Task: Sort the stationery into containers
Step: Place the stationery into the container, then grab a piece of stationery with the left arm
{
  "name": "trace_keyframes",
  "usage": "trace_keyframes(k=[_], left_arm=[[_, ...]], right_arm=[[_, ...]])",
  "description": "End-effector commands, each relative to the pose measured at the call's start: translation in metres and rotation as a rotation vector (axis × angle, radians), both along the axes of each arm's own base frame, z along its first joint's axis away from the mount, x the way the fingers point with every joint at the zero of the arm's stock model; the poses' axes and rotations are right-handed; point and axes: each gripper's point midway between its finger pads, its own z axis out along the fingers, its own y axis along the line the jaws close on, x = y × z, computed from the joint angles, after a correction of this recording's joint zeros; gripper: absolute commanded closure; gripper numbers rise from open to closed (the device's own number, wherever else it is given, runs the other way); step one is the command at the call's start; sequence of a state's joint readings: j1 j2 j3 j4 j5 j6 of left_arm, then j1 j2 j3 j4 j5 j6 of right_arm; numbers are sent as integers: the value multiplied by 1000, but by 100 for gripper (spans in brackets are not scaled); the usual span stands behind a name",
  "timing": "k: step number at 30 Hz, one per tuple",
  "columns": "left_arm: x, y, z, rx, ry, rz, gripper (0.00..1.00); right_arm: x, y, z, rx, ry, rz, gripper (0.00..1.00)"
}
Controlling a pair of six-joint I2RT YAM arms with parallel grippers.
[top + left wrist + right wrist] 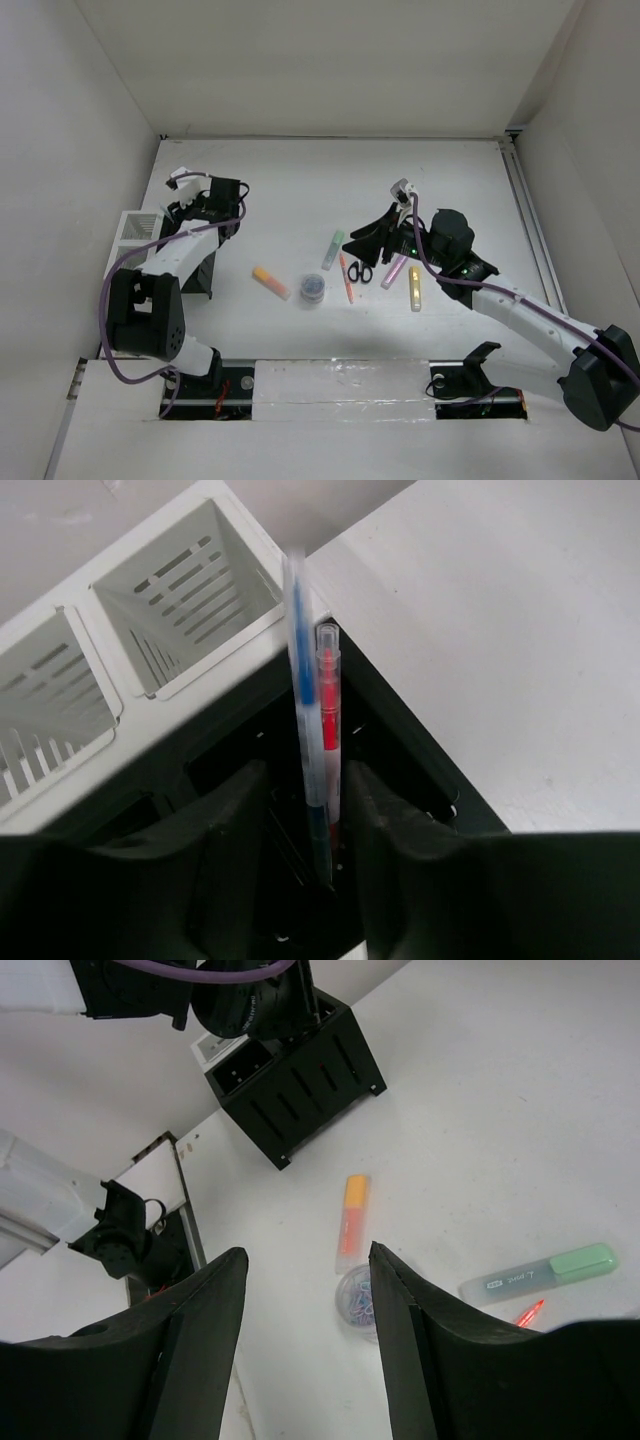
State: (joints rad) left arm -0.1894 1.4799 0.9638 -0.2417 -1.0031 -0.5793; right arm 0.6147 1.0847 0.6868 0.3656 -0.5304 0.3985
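The worktop point(300, 190) is plain white. The slatted pen holder point(300, 1070) is black, the slotted organiser point(190, 590) white. Two clear-barrelled pens show coloured cores: the blue pen point(300, 630) and the red pen point(328, 715). The orange highlighter point(270, 282) has a paler end; the green highlighter point(540, 1273) has a grey body and mint cap. The pink highlighter point(394, 270) and yellow highlighter point(415, 288) are pastel. The scissors point(359, 270) have black handles, the thin pen point(346, 280) is orange-red, the tub point(312, 290) grey-blue. The left claw point(305, 780) and right claw point(305, 1255) are black.

A small white-printed label sits on the grey barrel of the green highlighter point(540, 1274), lower right of the right wrist view. Its lettering is too small to read. No other text is legible.
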Motion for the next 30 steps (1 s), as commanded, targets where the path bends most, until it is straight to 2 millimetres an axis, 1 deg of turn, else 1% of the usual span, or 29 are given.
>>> trace_keyframes(k=[1, 3, 4, 5, 6, 7, 9, 10, 11, 12, 13, 14, 15, 16, 17, 18, 19, 20, 21, 22, 23, 24, 25, 26, 27, 28, 29, 30], left_arm=[[3, 2, 31, -5, -99, 38, 64], [1, 3, 46, -3, -130, 29, 54], [4, 1, 53, -18, -161, 15, 48], [5, 0, 60, -24, -184, 4, 41], [5, 0, 67, -23, -204, -1, 29], [2, 0, 77, -33, -228, -13, 25], [-1, 1, 89, -35, -265, -17, 21], [-2, -1, 92, -47, -279, -27, 15], [-6, 0, 106, -46, -303, -32, 12], [-4, -4, 113, -69, -320, -64, 0], [-4, -7, 118, -78, -320, -89, 0], [-6, -9, 131, -91, -345, -113, 0], [-6, -15, 132, -111, -326, -159, 0], [-4, -20, 136, -131, -341, -185, 0], [-5, -23, 136, -138, -325, -213, 0], [-3, -38, 143, -148, -336, -268, 0], [-2, -50, 146, -144, -329, -323, 0], [-1, -62, 152, -147, -330, -366, 0], [4, -86, 154, -155, -318, -440, 0], [6, -100, 150, -168, -294, -485, 0], [10, -113, 148, -190, -274, -533, 0], [14, -126, 146, -209, -255, -589, 0], [19, -138, 141, -238, -229, -635, 0], [20, -156, 137, -304, -222, -713, 0], [22, -164, 135, -327, -216, -747, 0], [22, -171, 134, -359, -219, -767, 0], [22, -177, 135, -379, -223, -796, 0], [20, -193, 134, -442, -217, -859, 0]], right_arm=[[-2, -2, 15, 29, -52, 8, 42], [-2, -2, 15, 29, -52, 8, 42], [-2, -2, 15, 29, -52, 8, 42], [-2, -2, 15, 29, -52, 8, 42], [-2, -2, 15, 29, -52, 8, 42], [-3, -1, 15, 33, -43, 8, 42], [-3, -1, 15, 33, -43, 8, 42], [-3, -1, 15, 33, -43, 8, 41], [0, -4, 15, 32, -44, -1, 39], [4, -5, 15, 32, -44, -27, 34], [7, -7, 10, 21, -28, -44, 29], [12, -8, 8, 4, -19, -68, 24], [17, -10, 6, -14, -19, -100, 7], [27, -18, -4, -51, 21, -175, 0], [35, -21, -5, -72, 26, -216, 0], [40, -26, -8, -90, 40, -258, 0], [45, -32, -15, -113, 60, -303, 0], [55, -46, -19, -145, 77, -401, 0], [63, -61, -22, -174, 104, -502, 0], [61, -61, -11, -143, 100, -505, 0], [66, -78, -17, -179, 127, -598, 0], [67, -84, -10, -176, 129, -637, 0], [64, -92, -4, -171, 121, -662, 0], [63, -97, -2, -188, 114, -677, 0], [64, -103, -4, -206, 122, -707, 0], [63, -103, 2, -213, 121, -717, 0], [63, -108, 1, -225, 135, -744, 0], [59, -119, -3, -256, 156, -799, 0]])
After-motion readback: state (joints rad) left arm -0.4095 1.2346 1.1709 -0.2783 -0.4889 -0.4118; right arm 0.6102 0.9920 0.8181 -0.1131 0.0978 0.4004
